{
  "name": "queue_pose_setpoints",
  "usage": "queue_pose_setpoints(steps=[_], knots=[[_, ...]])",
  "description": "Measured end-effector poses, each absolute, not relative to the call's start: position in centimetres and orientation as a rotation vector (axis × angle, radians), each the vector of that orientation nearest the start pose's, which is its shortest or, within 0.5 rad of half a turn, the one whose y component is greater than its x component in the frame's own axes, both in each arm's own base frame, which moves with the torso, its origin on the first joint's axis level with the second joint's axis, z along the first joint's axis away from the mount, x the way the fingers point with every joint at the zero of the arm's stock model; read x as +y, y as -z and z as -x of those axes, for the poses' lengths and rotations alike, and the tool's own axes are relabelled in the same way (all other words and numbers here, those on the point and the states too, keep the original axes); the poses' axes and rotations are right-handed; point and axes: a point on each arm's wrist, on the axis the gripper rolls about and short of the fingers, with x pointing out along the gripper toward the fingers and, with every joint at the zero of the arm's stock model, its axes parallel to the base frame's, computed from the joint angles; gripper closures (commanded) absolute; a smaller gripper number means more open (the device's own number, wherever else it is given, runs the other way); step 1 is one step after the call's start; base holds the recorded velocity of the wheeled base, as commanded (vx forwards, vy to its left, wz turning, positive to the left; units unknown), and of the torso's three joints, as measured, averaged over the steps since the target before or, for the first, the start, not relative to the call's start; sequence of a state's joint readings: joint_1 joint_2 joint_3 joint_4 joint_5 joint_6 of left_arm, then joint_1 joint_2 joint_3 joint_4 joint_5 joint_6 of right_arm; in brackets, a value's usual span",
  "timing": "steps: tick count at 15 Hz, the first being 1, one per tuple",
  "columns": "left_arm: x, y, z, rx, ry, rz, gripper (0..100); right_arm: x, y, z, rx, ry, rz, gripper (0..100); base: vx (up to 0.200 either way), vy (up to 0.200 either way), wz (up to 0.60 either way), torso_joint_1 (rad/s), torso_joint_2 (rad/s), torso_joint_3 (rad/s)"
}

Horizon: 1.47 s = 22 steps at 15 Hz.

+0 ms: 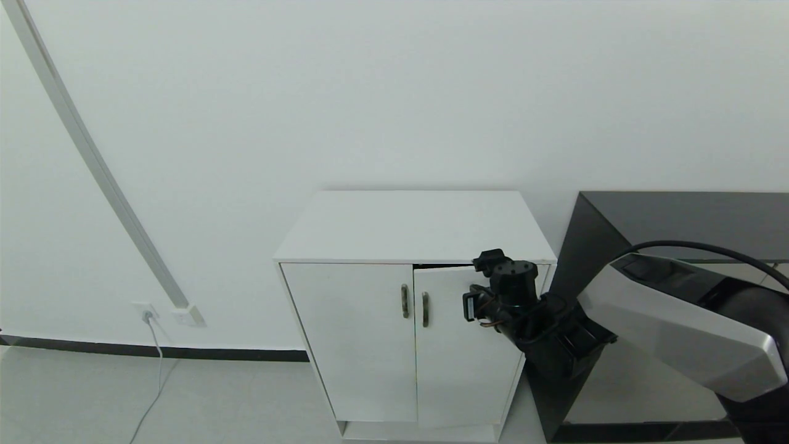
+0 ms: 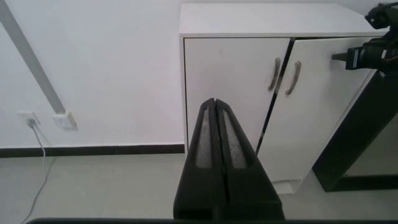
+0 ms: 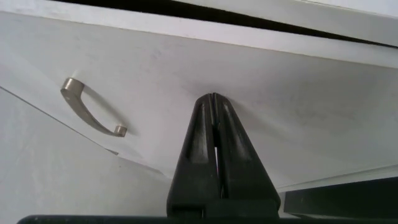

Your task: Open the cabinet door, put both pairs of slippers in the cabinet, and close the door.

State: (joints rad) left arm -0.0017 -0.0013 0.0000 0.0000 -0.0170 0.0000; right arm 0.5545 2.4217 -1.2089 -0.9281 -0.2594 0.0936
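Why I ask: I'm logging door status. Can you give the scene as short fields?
cabinet: white, two doors
left door: shut
right door: slightly ajar, dark gap along its top
right gripper: jaws shut, tip at the right door's face
left gripper: jaws shut, back from the cabinet

the right arm (image 1: 678, 327), beside the cabinet (image 1: 407, 228), wears a smooth silver-grey shell over a black body, and a black cable (image 1: 696, 246) arches above it. its wrist (image 1: 515, 280), nearest the cabinet, is a black cylinder with thin orange-brown wires (image 1: 487, 322). the right gripper (image 3: 215, 98) and left gripper (image 2: 214, 101) are matte black, each with two long tapering fingers (image 2: 205, 143) with greyish recessed faces.
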Motion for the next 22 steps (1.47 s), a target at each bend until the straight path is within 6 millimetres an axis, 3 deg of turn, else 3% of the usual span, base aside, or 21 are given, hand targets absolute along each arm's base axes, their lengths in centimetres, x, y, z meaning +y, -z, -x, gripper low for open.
queue_pose_setpoints(steps=[22], knots=[[0.0, -7.5, 2.3, -0.001, 0.019, 0.0, 100, 23.5, -3.4, -40.4, 0.254, -0.265, 0.008, 100, 0.0, 0.0, 0.0, 0.0, 0.0, 0.0]])
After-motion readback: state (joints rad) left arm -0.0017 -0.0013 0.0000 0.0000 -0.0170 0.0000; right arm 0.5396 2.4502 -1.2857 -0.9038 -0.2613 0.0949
